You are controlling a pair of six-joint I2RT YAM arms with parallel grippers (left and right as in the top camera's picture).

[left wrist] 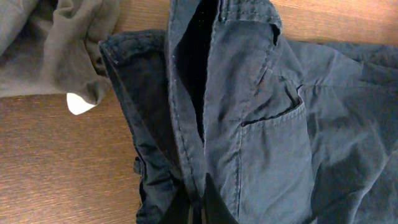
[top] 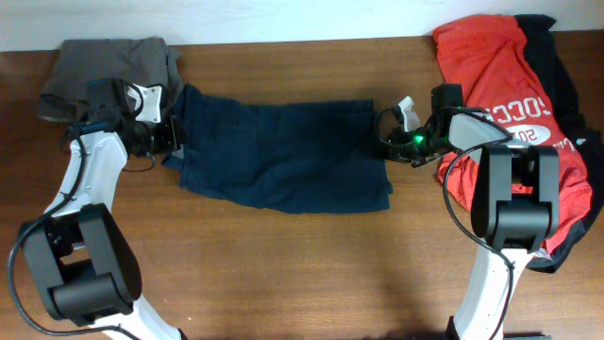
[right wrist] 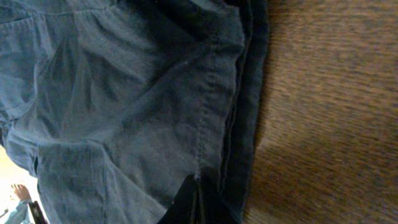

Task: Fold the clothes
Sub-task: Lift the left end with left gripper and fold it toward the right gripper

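One navy woven shorts (top: 283, 156), left end lifted, left tool (top: 176, 135) and right tool (top: 384, 133) each pinching an end. One red jersey (top: 491, 80) behind right tool, one crumpled grey garment (top: 99, 66) behind left.

Near the right edge of the table (top: 406, 283), my right arm (top: 514, 189) hid part of the lettering on the red jersey (top: 481, 57); both wrist views cropped my fingertips (left wrist: 217, 210) against the navy shorts (left wrist: 267, 155).
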